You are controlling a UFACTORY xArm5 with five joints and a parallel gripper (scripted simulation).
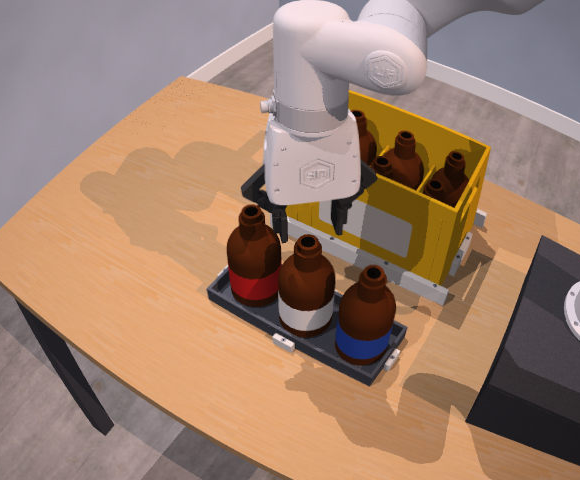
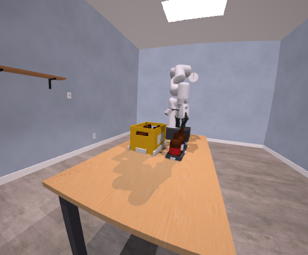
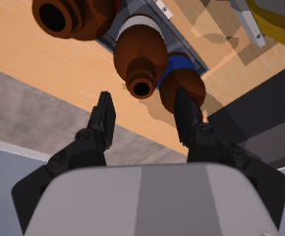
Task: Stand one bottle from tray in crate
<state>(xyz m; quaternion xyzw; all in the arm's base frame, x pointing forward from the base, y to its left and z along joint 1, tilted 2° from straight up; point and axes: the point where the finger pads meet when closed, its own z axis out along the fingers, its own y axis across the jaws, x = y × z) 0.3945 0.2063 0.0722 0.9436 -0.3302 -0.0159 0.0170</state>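
Observation:
Three brown bottles stand upright on the dark tray (image 1: 306, 330): one with a red band (image 1: 253, 258), one with a white band (image 1: 306, 286) in the middle, one with a blue band (image 1: 365, 316). The yellow crate (image 1: 399, 196) behind the tray holds several brown bottles; its front left cell is hidden by my arm. My gripper (image 1: 309, 221) is open and empty, hanging just above the neck of the white-banded bottle. In the wrist view that bottle's mouth (image 3: 142, 88) lies between my fingertips and a little beyond them.
A black block (image 1: 543, 356) carrying the arm's base stands at the right of the table. The crate sits in grey corner brackets (image 1: 424, 286). A wall shelf (image 2: 22, 72) hangs far to the left.

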